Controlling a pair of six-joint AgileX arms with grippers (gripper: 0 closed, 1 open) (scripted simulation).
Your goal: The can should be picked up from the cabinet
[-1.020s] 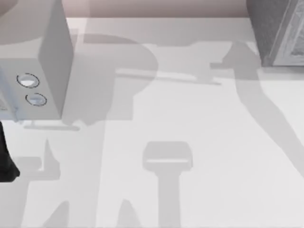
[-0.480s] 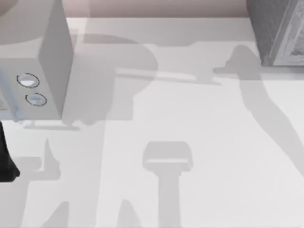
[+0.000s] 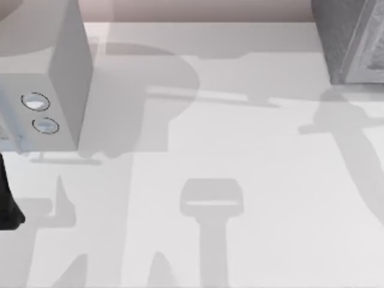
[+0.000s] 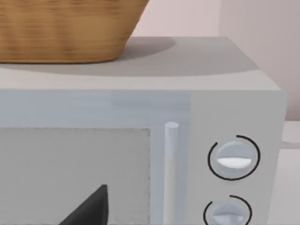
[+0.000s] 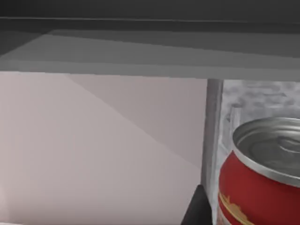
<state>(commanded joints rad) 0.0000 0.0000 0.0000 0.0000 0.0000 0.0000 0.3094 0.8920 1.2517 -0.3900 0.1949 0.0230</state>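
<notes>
The can (image 5: 262, 183) is red with a silver lid and a gold band, and it stands upright close in front of the right wrist camera. A dark part of my right gripper (image 5: 199, 208) lies right beside the can's side. Behind the can are the cabinet's grey post (image 5: 213, 131) and speckled wall. In the top view the cabinet (image 3: 348, 42) is at the far right corner, and my right arm's shadow (image 3: 342, 129) falls on the table below it. My left arm (image 3: 7, 204) stays at the table's left edge.
A grey microwave (image 3: 60, 78) with two round knobs stands at the left, and a wicker basket (image 4: 65, 28) sits on top of it. My left gripper (image 4: 89, 208) faces the microwave door. The white table (image 3: 240, 150) stretches between microwave and cabinet.
The right arm's shadow has slid right and toward the table's near side, from beside the cabinet's left corner to below the cabinet. The left arm has not moved.
</notes>
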